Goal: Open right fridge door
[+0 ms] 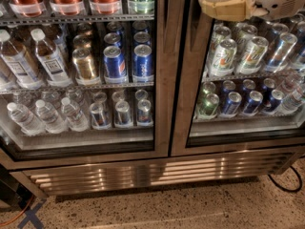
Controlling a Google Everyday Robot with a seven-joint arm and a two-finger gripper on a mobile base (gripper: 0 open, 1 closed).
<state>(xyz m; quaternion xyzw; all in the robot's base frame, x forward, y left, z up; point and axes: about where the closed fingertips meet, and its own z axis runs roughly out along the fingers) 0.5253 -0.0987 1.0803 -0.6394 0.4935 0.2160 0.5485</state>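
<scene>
The right fridge door (183, 80) is a glass pane in a brushed steel frame, and it sits flush with the cabinet. Through its glass I see rows of green-and-silver and blue cans. My gripper (224, 6), beige at the tip with a white arm behind it, hangs at the top right. It is in front of the upper part of the right door's glass, its tip overlapping the door's left frame strip. Nothing is visibly held in it.
The left door (161, 56) shows water bottles, gold and blue cans, and red cans on top. A steel vent grille (143, 173) runs along the base. On the speckled floor lie a black cable (286, 185) at right and an orange cord (14, 213) at left.
</scene>
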